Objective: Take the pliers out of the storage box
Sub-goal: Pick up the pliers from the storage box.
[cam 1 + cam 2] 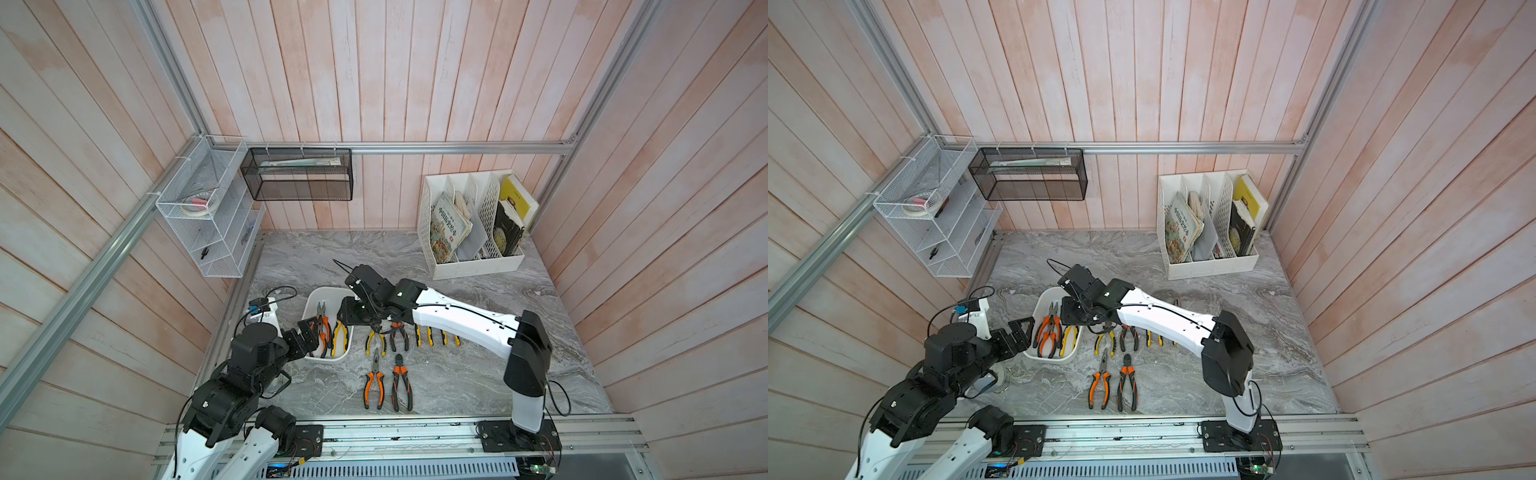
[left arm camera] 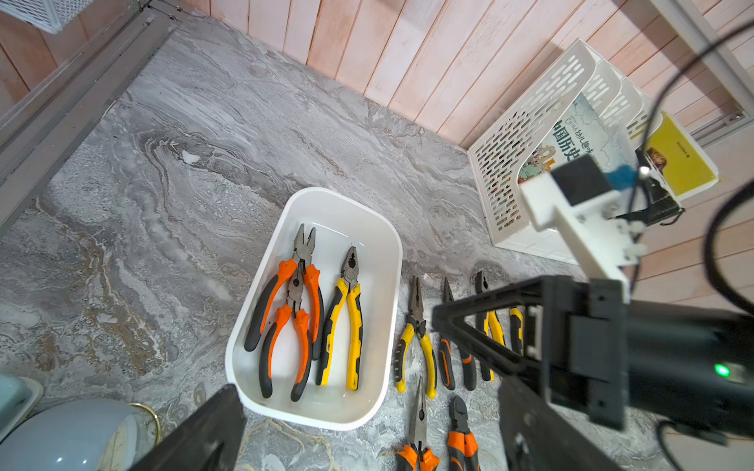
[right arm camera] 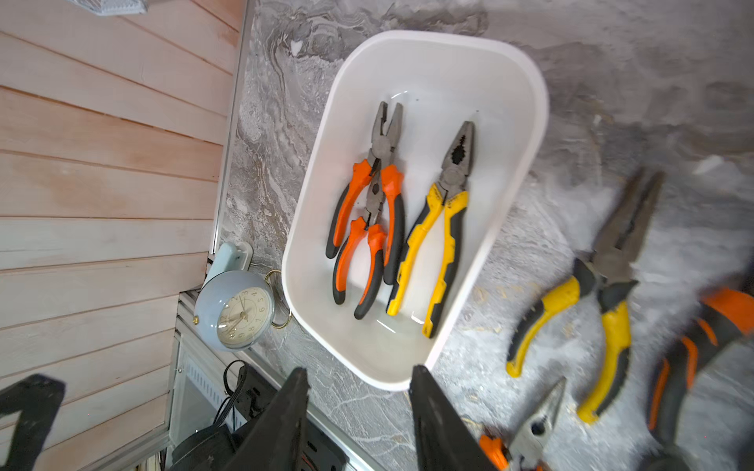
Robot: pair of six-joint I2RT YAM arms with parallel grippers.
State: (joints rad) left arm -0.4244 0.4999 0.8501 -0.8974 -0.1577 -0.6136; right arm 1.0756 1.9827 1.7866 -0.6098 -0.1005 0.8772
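Note:
The storage box (image 1: 328, 296) (image 2: 347, 195) (image 3: 449, 40), a white tub, sits left of centre on the marble table. Three pliers lie inside it: a large orange pair (image 2: 304, 261), a small orange pair (image 2: 296, 326) on top of it, and a yellow pair (image 2: 347, 318) (image 3: 440, 228). Several more pliers lie on the table right of the box, among them a yellow pair (image 1: 375, 338) and orange needle-nosed pliers (image 1: 375, 382). My left gripper (image 1: 312, 332) (image 2: 367, 397) is wide open at the box's near left rim. My right gripper (image 1: 347, 318) (image 3: 359, 377) hovers over the box's right edge, open and empty.
A white perforated file holder (image 1: 473, 266) with books stands at the back right. A white wire rack (image 1: 208, 216) and a black mesh basket (image 1: 297, 174) hang on the back left walls. A pale blue clock (image 3: 240, 310) lies by the box's near left side.

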